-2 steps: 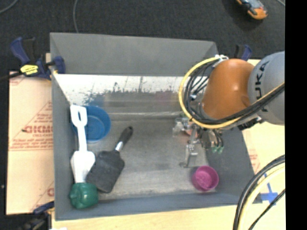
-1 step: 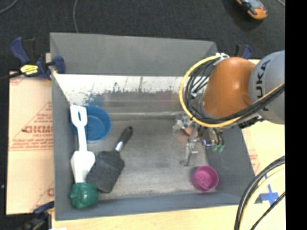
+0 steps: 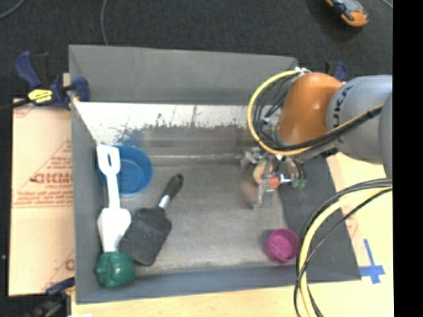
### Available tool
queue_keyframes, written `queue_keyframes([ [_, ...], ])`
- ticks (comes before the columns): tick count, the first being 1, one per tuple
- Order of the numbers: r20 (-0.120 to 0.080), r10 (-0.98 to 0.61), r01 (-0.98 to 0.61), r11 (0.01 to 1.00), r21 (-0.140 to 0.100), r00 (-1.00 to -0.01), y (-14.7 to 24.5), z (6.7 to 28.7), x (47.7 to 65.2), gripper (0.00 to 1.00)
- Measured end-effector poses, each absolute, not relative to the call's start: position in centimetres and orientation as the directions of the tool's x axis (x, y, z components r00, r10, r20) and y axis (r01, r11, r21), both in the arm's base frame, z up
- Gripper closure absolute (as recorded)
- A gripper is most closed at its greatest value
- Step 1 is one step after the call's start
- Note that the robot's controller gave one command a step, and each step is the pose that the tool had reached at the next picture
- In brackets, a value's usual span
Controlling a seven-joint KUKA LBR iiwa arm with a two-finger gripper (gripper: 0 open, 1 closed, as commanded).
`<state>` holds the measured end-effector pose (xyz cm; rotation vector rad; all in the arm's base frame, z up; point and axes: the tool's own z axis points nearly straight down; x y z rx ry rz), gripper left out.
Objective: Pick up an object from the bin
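The arm (image 3: 360, 114) is bent in from the right, tool (image 3: 268, 183) pointed down over the right half of the bin (image 3: 178, 78).
Its opening cannot be told; a magenta round thing (image 3: 281, 245) is seen nearby, toward the front wall.

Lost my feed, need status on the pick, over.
Gripper over right side of bin. Magenta cup nearest, apart from it. Nothing between them.

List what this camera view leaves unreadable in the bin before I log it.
- Gripper: whether it has anything in it cannot be told; the orange cover and cables crowd over it.
- Bin, right wall: upper part hidden behind the arm.
- White spatula: lower end covered by the green lump.
- Blue bowl: left side covered by the white spatula.
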<state>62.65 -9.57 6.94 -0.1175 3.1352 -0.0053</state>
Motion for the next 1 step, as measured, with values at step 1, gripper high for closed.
queue_keyframes([
  [1,-0.017,0.014,0.014,1.000,0.000,-1.000,-10.74,11.28,60.69,0.00],
])
